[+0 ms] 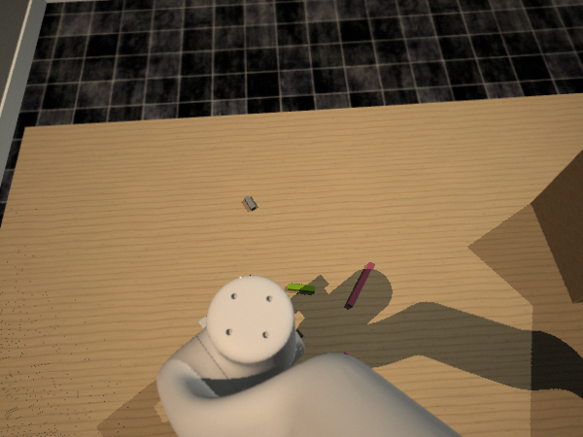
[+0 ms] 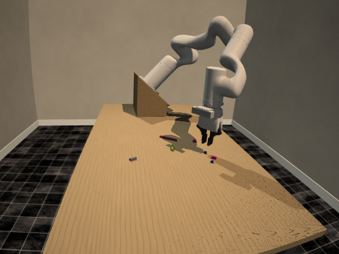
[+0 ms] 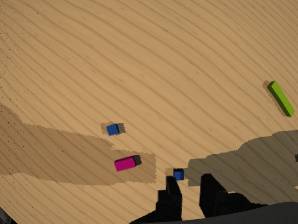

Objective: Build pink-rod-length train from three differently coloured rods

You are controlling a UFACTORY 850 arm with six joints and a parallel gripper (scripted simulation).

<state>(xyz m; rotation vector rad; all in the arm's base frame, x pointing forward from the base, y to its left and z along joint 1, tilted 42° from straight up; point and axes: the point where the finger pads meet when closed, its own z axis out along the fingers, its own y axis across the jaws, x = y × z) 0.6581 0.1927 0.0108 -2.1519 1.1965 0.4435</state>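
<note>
Exterior view, going left to right: dark square-tiled flooring point(image 2: 25, 175) point(image 1: 204, 63) is running beside a pale wood table point(image 2: 127, 211) point(image 1: 146, 194) point(image 3: 150, 50) with fine, streaky grain. A short, box-shaped grey rod point(image 2: 133, 158) point(image 1: 250, 203) is lying on its left part, well apart from the others. Farther back, a brown wedge point(image 2: 150, 101) point(image 1: 559, 233) with a sloping face is carrying the smooth white arm point(image 2: 237, 42) point(image 1: 316, 398). The long, slim pink rod point(image 2: 168, 138) point(image 1: 360, 286) is lying flat, mostly in shadow, and the flat-sided lime rod point(image 2: 172, 147) point(image 1: 301, 288) point(image 3: 281, 99) is resting nearer, apart from it. To their right, a far magenta piece point(image 2: 194, 140) is showing, probably a rod, though its length is hard to judge.

The gripper point(image 2: 207, 143) point(image 3: 187, 191) is hanging above the wood, its black, angular fingers standing partly spread, a modest gap between them, pinching nothing. Below it a small, cube-like far blue rod point(image 2: 205, 152) point(image 3: 178, 174) is sitting on the table. Nearer, a matching near blue rod point(image 2: 212, 161) point(image 3: 113, 130) is lying just beside a blocky near magenta rod point(image 2: 214, 157) point(image 3: 125, 163), a narrow gap parting them.
</note>
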